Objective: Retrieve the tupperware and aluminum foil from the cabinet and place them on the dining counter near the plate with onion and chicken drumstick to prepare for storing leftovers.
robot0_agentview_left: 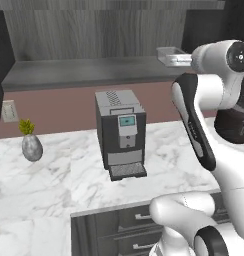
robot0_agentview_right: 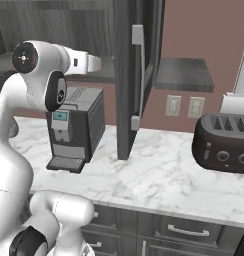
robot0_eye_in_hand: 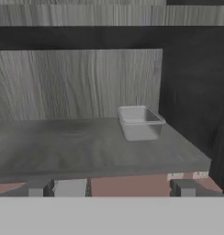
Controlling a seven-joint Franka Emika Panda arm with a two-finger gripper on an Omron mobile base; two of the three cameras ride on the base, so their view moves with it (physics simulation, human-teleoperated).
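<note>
Pincer [robot0_eye_in_hand: 109, 188]: my fingers stand wide apart, level with the shelf edge, ready to straddle.
Tupperware [robot0_eye_in_hand: 140, 122]: far right on the cabinet [robot0_eye_in_hand: 77, 82] shelf, untouched, so I approach straight.

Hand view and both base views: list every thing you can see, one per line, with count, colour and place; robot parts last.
tupperware: one, pale translucent, on the cabinet shelf, right end.
cabinet: one, grey wood-grain inside, dark door open.
coffee machine: one, dark grey, on the marble counter.
plant vase: one, grey with green sprig, counter left.
toaster: one, black, counter right.
wall outlets: three, pale, above the counter.
drawers: dark, below the counter.
tool: one, dark tips, open, facing the shelf.
</note>
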